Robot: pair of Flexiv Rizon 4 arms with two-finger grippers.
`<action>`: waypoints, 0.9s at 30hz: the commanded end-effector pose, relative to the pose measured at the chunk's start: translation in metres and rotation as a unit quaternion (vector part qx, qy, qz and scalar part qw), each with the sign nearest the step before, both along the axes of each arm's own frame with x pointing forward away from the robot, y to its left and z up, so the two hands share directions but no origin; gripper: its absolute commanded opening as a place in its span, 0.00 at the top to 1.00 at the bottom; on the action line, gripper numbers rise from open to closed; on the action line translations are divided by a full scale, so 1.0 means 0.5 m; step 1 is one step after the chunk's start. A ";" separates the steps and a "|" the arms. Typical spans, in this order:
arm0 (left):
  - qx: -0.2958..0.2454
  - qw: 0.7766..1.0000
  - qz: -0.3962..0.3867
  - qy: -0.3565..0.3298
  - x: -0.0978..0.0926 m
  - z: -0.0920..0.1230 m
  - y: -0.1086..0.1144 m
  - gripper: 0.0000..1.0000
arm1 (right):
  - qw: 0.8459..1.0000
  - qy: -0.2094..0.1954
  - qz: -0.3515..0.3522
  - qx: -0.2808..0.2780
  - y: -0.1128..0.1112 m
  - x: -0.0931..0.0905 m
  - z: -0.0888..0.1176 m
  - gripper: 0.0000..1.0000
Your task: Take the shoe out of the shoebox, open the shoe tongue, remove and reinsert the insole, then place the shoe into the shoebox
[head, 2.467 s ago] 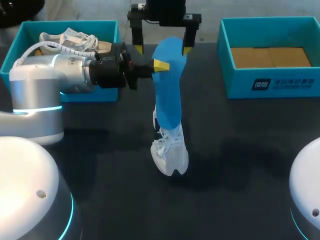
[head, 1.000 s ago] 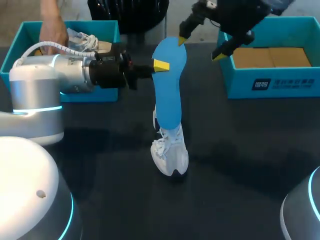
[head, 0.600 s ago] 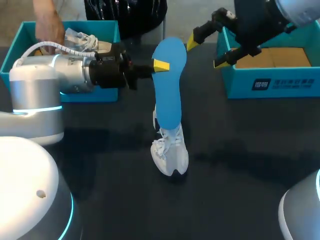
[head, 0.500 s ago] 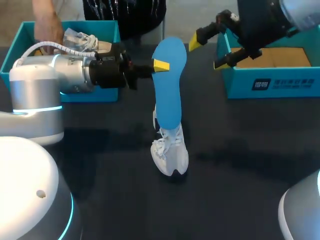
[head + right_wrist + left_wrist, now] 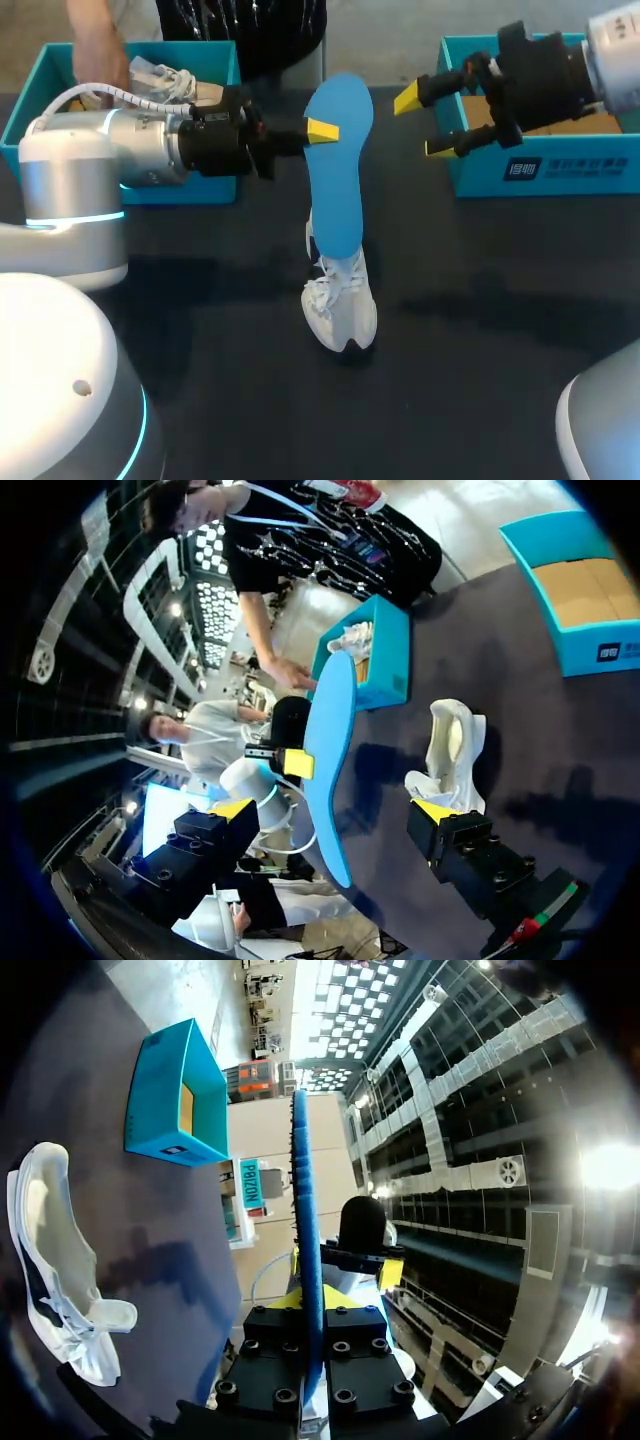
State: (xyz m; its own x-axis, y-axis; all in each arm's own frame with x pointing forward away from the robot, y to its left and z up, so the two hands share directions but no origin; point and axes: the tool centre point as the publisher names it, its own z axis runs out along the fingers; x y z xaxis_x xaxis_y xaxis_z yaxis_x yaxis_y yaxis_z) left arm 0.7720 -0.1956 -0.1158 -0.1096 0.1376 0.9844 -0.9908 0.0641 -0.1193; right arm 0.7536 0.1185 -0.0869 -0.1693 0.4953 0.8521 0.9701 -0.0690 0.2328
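Note:
A blue insole is held roughly level, high above the white shoe that lies on the dark table. My left gripper comes in from the left and is shut on the insole's left edge. In the left wrist view the insole shows edge-on between the fingers of the left gripper, with the shoe beside it. My right gripper stands open to the right of the insole, apart from it. In the right wrist view the insole is ahead of the open right gripper, with the shoe behind it.
A teal shoebox at the back left holds a second white shoe; a person's hand reaches into it. Another teal box with a cardboard floor stands at the back right, just behind my right gripper.
My right gripper has swung from the insole's far end to the right and down, in front of the right box. The left arm and insole stayed still.

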 end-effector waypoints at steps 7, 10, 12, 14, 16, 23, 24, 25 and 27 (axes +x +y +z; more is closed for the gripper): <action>0.001 1.000 0.000 0.000 -0.002 0.000 0.002 1.00 | 0.995 -0.013 0.024 0.095 -0.004 0.006 -0.033 0.00; 0.001 1.000 0.000 0.000 -0.002 0.000 0.002 1.00 | 0.995 -0.011 0.026 0.096 -0.005 0.010 -0.038 0.00; 0.001 1.000 0.000 0.000 -0.002 0.000 0.002 1.00 | 0.994 -0.010 0.027 0.103 -0.006 0.013 -0.042 0.00; 0.001 1.000 0.000 0.000 -0.002 0.000 0.002 1.00 | 0.994 -0.011 0.030 0.109 -0.006 0.017 -0.044 0.00; 0.001 1.000 0.000 0.000 -0.002 0.000 0.002 1.00 | 0.993 -0.011 0.032 0.112 -0.006 0.020 -0.047 0.00; 0.001 1.000 0.000 0.000 -0.002 0.000 0.002 1.00 | 0.993 -0.005 0.034 0.115 -0.011 0.028 -0.060 0.00; 0.001 1.000 0.000 0.000 -0.002 0.000 0.002 1.00 | 0.993 -0.005 0.034 0.116 -0.011 0.030 -0.061 0.00; 0.001 1.000 0.000 0.000 -0.002 0.000 0.002 1.00 | 0.992 -0.004 0.034 0.123 -0.012 0.031 -0.063 0.00; 0.001 1.000 0.000 0.000 -0.002 0.000 0.002 1.00 | 0.991 -0.003 0.034 0.126 -0.013 0.033 -0.066 0.00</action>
